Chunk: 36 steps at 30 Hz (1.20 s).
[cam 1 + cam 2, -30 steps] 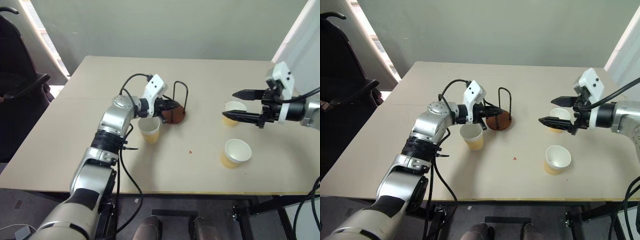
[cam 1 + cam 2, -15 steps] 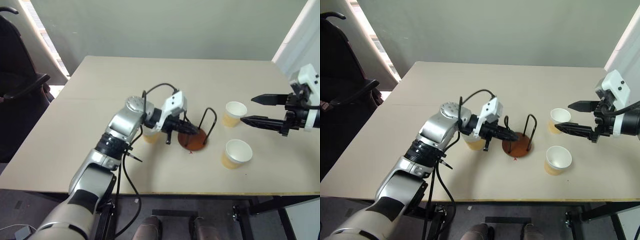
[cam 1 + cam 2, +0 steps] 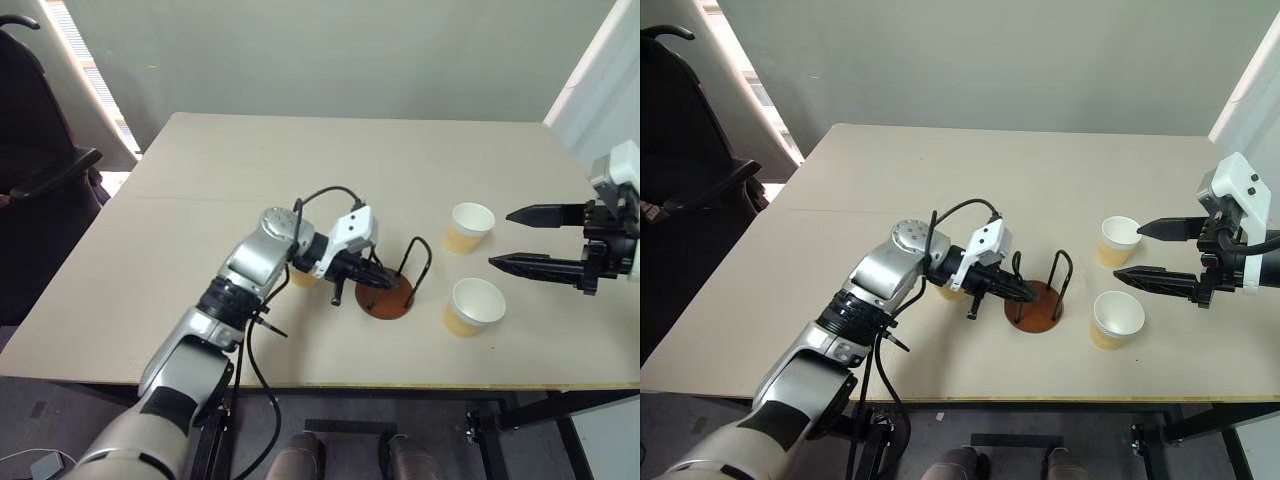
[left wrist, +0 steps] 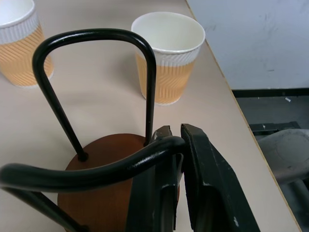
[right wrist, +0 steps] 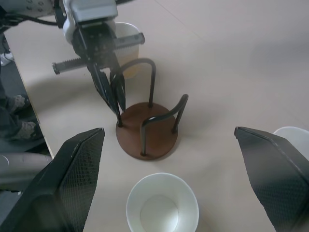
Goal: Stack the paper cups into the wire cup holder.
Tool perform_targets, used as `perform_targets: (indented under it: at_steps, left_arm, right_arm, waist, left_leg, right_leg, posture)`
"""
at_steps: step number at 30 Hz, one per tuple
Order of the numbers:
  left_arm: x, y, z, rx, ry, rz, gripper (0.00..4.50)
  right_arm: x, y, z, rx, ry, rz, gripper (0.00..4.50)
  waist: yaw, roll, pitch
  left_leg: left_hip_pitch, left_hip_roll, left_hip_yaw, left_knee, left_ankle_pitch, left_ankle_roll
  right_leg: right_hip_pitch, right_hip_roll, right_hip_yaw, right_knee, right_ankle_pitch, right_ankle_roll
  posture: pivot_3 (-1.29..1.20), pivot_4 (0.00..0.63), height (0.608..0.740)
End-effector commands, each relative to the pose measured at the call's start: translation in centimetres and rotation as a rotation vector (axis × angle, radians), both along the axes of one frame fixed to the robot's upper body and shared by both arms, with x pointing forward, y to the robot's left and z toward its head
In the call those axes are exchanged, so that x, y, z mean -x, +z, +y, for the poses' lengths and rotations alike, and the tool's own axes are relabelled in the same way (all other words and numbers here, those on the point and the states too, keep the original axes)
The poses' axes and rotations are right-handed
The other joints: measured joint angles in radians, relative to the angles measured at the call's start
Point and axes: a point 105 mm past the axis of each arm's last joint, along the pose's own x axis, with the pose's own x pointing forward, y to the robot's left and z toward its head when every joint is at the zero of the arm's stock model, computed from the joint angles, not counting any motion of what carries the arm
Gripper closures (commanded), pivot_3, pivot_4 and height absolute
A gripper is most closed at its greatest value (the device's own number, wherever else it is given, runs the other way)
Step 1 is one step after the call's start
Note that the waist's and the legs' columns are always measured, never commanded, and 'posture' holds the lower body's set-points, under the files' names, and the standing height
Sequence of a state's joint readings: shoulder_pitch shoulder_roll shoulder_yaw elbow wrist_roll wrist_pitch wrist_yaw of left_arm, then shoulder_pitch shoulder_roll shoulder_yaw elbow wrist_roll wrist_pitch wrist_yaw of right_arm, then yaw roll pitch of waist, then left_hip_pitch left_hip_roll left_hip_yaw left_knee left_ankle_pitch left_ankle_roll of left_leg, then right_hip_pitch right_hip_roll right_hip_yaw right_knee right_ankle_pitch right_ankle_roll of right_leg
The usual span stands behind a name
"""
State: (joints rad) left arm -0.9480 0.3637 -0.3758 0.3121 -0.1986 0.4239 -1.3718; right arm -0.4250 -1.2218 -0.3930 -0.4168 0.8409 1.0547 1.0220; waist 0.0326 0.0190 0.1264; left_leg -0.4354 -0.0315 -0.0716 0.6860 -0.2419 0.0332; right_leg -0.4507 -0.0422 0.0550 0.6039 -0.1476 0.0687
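The wire cup holder (image 3: 388,299), a reddish-brown disc with black wire hoops, stands near the table's front, left of two paper cups. My left gripper (image 3: 376,276) is shut on one of its hoops (image 4: 120,164), the fingers (image 4: 207,179) pinching the wire. One paper cup (image 3: 470,226) stands further back and another (image 3: 472,305) nearer the front edge. A third cup (image 3: 949,291) is half hidden behind my left forearm. My right gripper (image 3: 501,238) hovers open to the right of the two cups, empty.
The tan table (image 3: 330,170) reaches far back and left. Its front edge (image 3: 400,385) runs just below the holder and the near cup. A dark chair (image 3: 40,170) stands off the table's left side.
My left gripper has dragged the holder from mid-table toward the front and right, beside the two cups. The right gripper has drawn back to the right, still open.
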Motion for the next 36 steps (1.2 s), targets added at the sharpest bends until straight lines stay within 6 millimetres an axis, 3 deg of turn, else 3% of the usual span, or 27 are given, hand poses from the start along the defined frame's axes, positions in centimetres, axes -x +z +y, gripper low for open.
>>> perform_targets:
  at_steps: [1, 4, 9, 17, 27, 36]
  left_arm:
    - [0.8, -0.5, -0.6, -0.021, -0.059, -0.037, 4.47]
    - [0.9, -1.0, -0.7, -0.039, -0.070, -0.049, 4.47]
    - [1.0, -1.5, -0.6, -0.071, -0.084, -0.061, 3.00]
    - [0.6, -0.5, 0.8, -0.106, -0.069, -0.127, 0.13]
    - [1.3, 1.8, 2.3, -0.114, -0.080, -0.261, 0.06]
    - [1.3, 4.7, 4.5, -0.099, -0.020, -0.408, 0.06]
  right_arm:
    - [0.0, 1.1, 0.2, 0.005, 0.007, -0.059, 0.00]
    - [0.0, 1.1, 0.3, 0.003, 0.009, -0.061, 0.00]
    - [-0.1, 1.0, 0.3, 0.004, 0.006, -0.062, 0.00]
    - [-0.4, 0.7, 0.5, 0.004, 0.012, -0.061, 0.00]
    - [-1.4, 0.0, 1.0, 0.013, 0.040, -0.052, 0.00]
    - [-5.5, 0.5, 0.6, 0.074, 0.006, -0.151, 0.00]
  waist:
    - [0.000, 0.000, 0.000]
    - [0.001, 0.000, 0.000]
    - [0.000, 0.001, -0.001]
    - [0.000, 0.001, -0.001]
    - [-0.001, 0.001, -0.001]
    - [-0.008, 0.002, -0.001]
  left_leg:
    - [0.000, 0.000, 0.000, 0.000, 0.000, 0.000]
    - [0.001, -0.001, 0.000, 0.002, 0.000, 0.000]
    - [0.000, -0.002, 0.000, 0.006, -0.001, 0.001]
    - [0.000, -0.002, 0.000, 0.008, -0.002, 0.001]
    - [0.000, -0.002, 0.000, 0.008, -0.002, 0.001]
    - [0.000, -0.002, -0.001, 0.011, -0.007, 0.008]
  right_leg:
    - [0.000, 0.000, 0.000, 0.000, 0.000, 0.000]
    - [0.002, 0.000, 0.000, 0.000, -0.002, 0.002]
    - [0.004, -0.002, 0.001, 0.000, -0.003, 0.004]
    - [0.004, -0.002, 0.001, 0.000, -0.003, 0.005]
    - [0.004, -0.002, 0.001, 0.000, -0.003, 0.005]
    - [0.003, -0.002, 0.001, 0.002, -0.003, 0.005]
  posture:
    - [0.00, 0.150, 0.740]
    - [0.00, 0.150, 0.740]
    - [0.00, 0.150, 0.740]
    - [0.00, 0.150, 0.740]
    - [0.00, 0.150, 0.740]
    - [0.00, 0.150, 0.740]
